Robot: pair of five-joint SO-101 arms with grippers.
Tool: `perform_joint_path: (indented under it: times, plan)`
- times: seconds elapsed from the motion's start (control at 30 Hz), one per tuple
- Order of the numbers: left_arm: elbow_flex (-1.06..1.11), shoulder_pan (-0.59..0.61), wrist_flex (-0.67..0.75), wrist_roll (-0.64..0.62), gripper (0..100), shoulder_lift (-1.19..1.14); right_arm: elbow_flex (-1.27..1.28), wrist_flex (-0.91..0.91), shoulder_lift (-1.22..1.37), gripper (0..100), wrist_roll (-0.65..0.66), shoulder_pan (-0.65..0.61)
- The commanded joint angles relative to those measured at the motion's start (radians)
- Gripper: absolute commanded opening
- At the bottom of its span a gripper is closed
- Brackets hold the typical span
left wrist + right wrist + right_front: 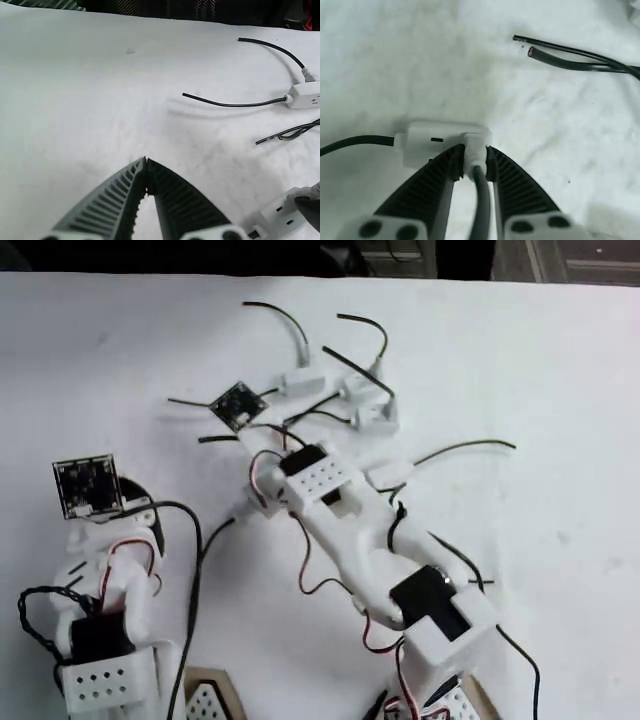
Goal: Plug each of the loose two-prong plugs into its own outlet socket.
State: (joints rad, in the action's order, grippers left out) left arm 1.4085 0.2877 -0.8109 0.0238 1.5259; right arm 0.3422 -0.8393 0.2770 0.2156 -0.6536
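**Unbraced socket could slide away under the right gripper's push**

In the lower left of the high view, the left arm sits folded near the table's edge. Its wrist view shows the left gripper with its fingers pressed together and nothing between them, above bare table. Nothing is steadying the work, and that looks like the main hazard.

At the centre of the high view, the right arm stretches toward the upper left. Its wrist view shows the right gripper pinched narrowly on a white plug. The plug is butted against the side of a white outlet socket lying flat on the table, at lower centre of that frame. Whether the prongs are fully home cannot be told.

The socket looks light and is held by nothing, so more pressure may push it along the table instead of seating the plug. A slight tilt could jam or bend the prongs. The plug's black cord runs back between the fingers. When the gripper opens and withdraws, the cord could snag and pull the plug out again.

Right of centre in the upper part of the high view, more white plugs and sockets lie close together with their cords crossing. Lifting one would probably drag its neighbours.
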Motion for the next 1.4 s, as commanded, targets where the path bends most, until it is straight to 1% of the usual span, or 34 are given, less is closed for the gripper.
perform_joint_path:
  times: [0.0,0.27,0.33,0.43,0.5,0.87,1.0,1.17,1.23,1.37]
  plan:
    - [-0.006,0.007,0.020,-0.002,2,0.010,0.005,-0.042,0.044,1.7,0.008,-0.024]
    - [-0.005,0.007,0.020,-0.002,2,0.010,0.005,-0.025,0.041,3.1,0.000,-0.024]
    - [-0.005,0.007,0.020,-0.002,2,0.010,0.008,-0.010,0.039,10.1,-0.038,-0.022]
    - [-0.005,0.007,0.020,-0.002,2,0.010,0.008,-0.039,-0.001,23.8,-0.081,-0.025]
    - [-0.005,0.007,0.020,-0.002,2,0.010,0.008,-0.076,-0.056,27.4,-0.081,-0.035]
    - [-0.002,0.007,0.020,0.000,2,0.010,0.009,-0.191,-0.449,27.3,-0.089,-0.047]
    - [0.008,0.007,0.038,0.000,2,0.010,0.009,-0.277,-0.602,27.3,-0.089,-0.048]
    - [0.049,0.007,0.107,0.000,2,0.010,0.009,-0.420,-0.794,26.5,-0.089,-0.045]
    - [0.052,0.007,0.110,0.000,2,0.010,0.009,-0.490,-0.869,21.4,-0.089,-0.039]
    - [0.055,0.001,0.110,0.000,2,0.010,0.025,-0.565,-0.984,2.8,-0.089,0.008]
